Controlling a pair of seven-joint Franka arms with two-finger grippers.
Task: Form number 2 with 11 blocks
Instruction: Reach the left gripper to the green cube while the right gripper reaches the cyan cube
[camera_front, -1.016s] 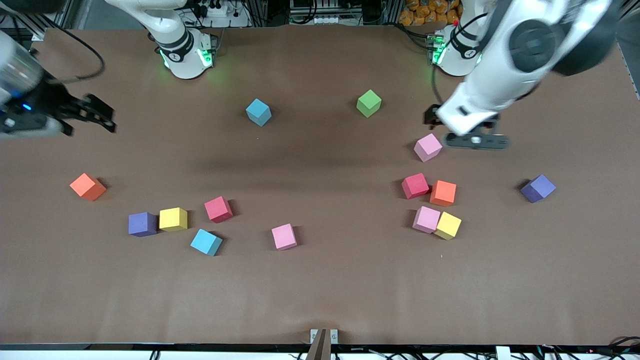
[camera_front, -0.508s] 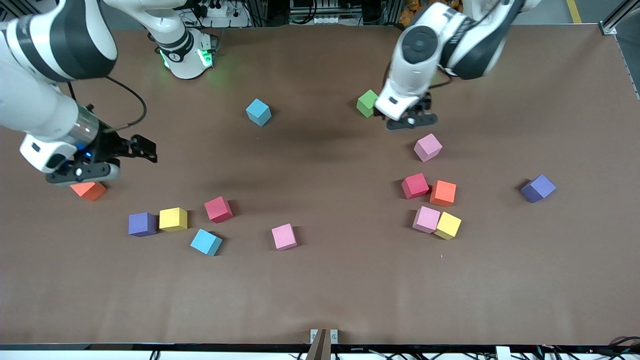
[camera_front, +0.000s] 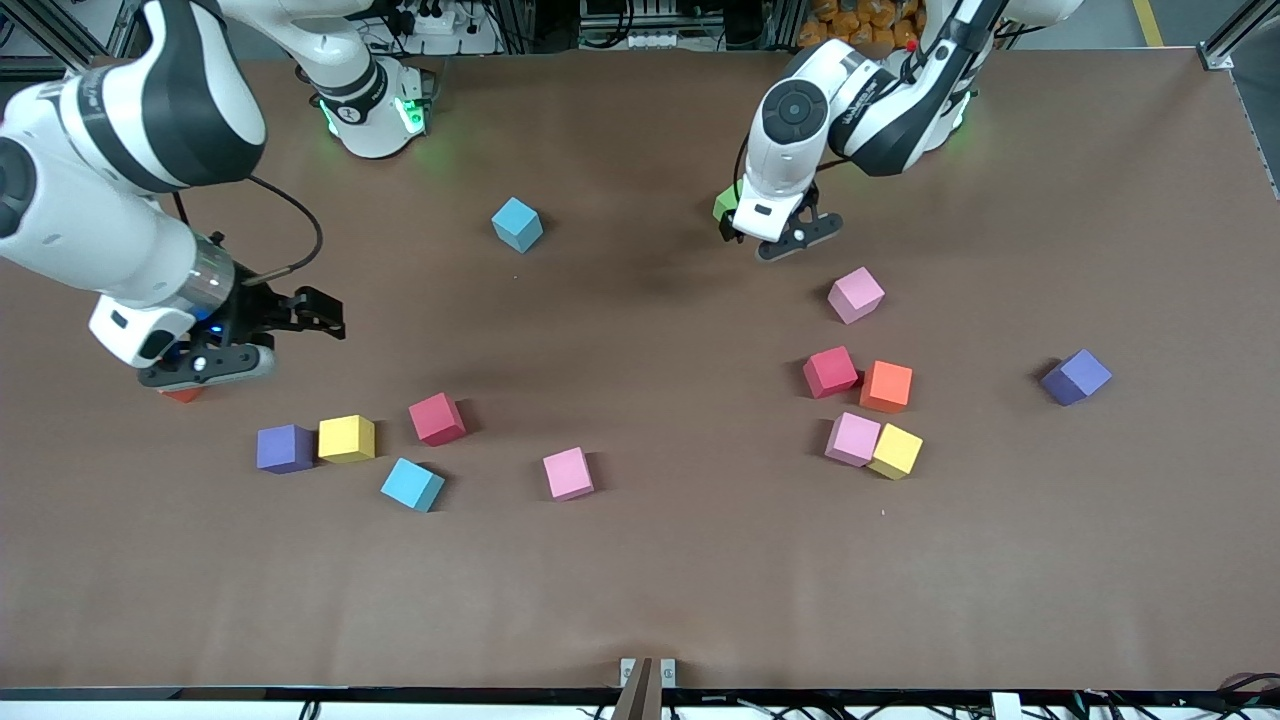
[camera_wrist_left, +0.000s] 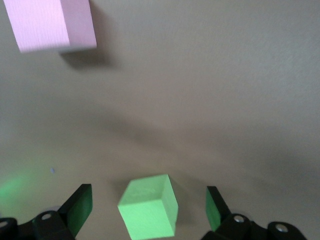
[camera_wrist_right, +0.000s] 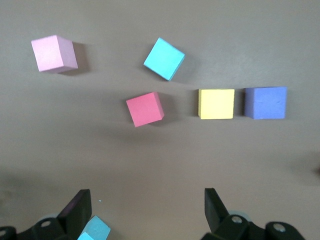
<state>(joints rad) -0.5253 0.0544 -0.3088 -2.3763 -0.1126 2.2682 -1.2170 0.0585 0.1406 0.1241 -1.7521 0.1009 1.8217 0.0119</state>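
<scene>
Brown tabletop, blocks scattered, no digit started. Landmark: green block, toward the arms' bases.

Left gripper hovers over the green block, jaws spread; in the left wrist view the green block sits between the two fingers, untouched. Judgement: lined up for a pick, not yet gripped.

Right gripper is at the right arm's end of the table, high above it, hiding most of an orange block from the front camera, jaws spread, nothing held. Not yet lined up for a pick.

Relative to the green block: light blue block beside it toward the right arm's end; pink block nearer the front camera; cluster of red, orange, pink and yellow nearer still. Purple cube lies toward the left arm's end, not needed.
</scene>
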